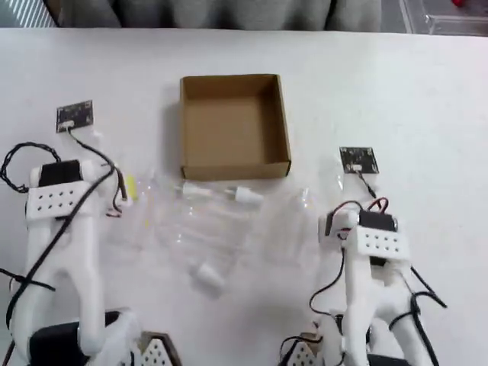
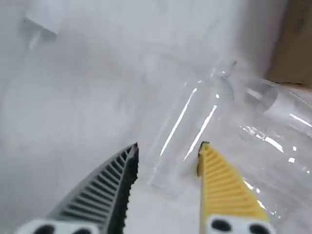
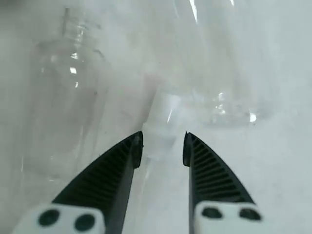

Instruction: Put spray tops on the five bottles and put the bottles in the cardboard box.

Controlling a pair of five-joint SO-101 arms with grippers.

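Your left gripper [image 2: 168, 156] is wide open with the base of a clear plastic bottle [image 2: 195, 117] between its tips, long axis running away toward the brown cardboard box [image 1: 232, 126]. Your right gripper [image 3: 162, 146] is narrowly open and empty, with what looks like a white spray top [image 3: 163, 119] just off its tips. Count: five spray tops, one box; the bottles overlap, can't count them

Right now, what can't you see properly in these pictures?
1. High view: the clear bottles fade into the white table, so their count is unclear.
2. Left wrist view: the picture's edge cuts off the cardboard box.
3. Right wrist view: whether the white piece by the right gripper is a spray top is unclear.
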